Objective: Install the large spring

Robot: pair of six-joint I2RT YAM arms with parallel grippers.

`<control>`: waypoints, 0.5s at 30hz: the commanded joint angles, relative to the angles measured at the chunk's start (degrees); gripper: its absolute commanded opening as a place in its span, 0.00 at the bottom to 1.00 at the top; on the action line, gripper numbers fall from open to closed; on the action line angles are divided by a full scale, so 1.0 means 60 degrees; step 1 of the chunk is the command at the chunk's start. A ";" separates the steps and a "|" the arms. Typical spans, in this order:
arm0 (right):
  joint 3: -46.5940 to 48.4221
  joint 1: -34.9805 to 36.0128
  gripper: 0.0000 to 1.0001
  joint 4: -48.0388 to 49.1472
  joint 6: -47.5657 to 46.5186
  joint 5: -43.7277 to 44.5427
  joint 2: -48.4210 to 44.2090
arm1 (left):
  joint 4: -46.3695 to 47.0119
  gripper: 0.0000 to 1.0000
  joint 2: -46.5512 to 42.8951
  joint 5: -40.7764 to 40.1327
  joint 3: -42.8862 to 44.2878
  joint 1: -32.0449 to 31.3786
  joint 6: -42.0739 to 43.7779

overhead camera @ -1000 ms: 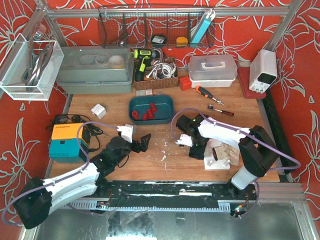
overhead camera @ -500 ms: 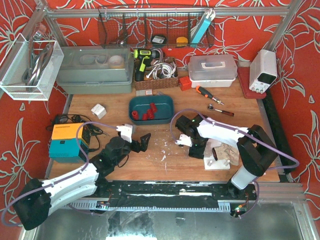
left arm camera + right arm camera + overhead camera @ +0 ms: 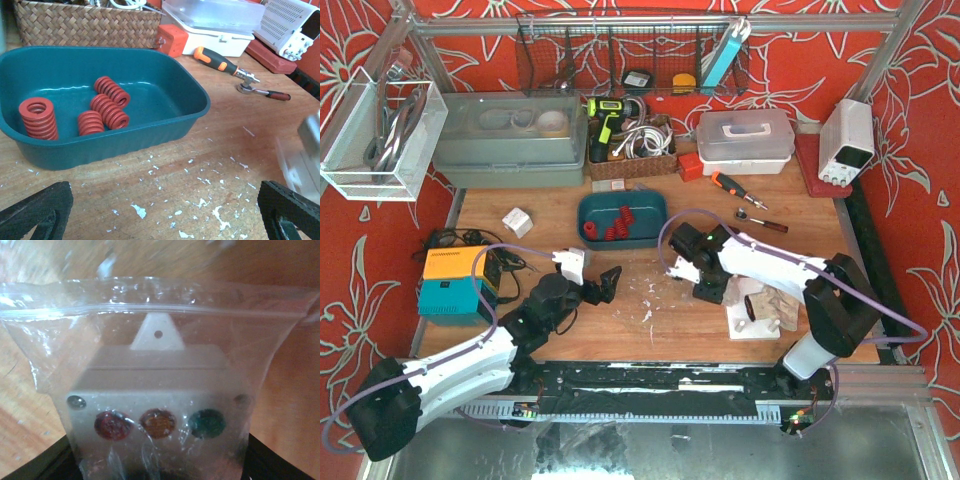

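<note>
Several red springs lie in a teal tray (image 3: 650, 228), also in the left wrist view (image 3: 190, 107). The largest spring (image 3: 37, 117) stands on end at the tray's left; others (image 3: 110, 102) lie on their sides. My left gripper (image 3: 603, 283) is open and empty, low over the wood just in front of the tray (image 3: 162, 217). My right gripper (image 3: 703, 283) is shut on a clear zip bag (image 3: 160, 340) holding a grey box (image 3: 155, 385) with red, orange and green buttons. A white base plate (image 3: 752, 322) with a dark post lies right of it.
A wicker basket (image 3: 630, 160), white case (image 3: 745, 140), ratchet (image 3: 760, 220) and orange-handled screwdriver (image 3: 728, 185) lie behind the tray. An orange and teal box (image 3: 455, 282) with cables stands at the left. White flakes (image 3: 648, 300) litter the wood.
My right gripper has moved a little away and to the left with the bagged box, off the white base plate. The left arm has hardly moved.
</note>
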 commanded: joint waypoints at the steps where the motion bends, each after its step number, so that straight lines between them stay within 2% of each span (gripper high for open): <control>1: 0.0746 0.0016 0.35 0.0755 0.1089 0.1248 -0.0645 | 0.0206 1.00 -0.0098 -0.0177 0.0094 -0.0048 0.0107; 6: 0.1315 -0.0732 0.36 0.1807 0.2153 0.1492 -0.0970 | 0.0521 1.00 -0.0118 0.0229 -0.0030 -0.0048 0.0190; 10: 0.1785 -0.1568 0.35 0.2469 0.2797 0.1895 -0.0648 | 0.0944 1.00 0.0281 0.1494 0.0051 -0.0048 0.0399; 15: 0.2620 -0.2258 0.36 0.2900 0.3292 0.1892 0.0559 | 0.1768 1.00 0.0765 0.3214 0.0029 -0.0108 0.0610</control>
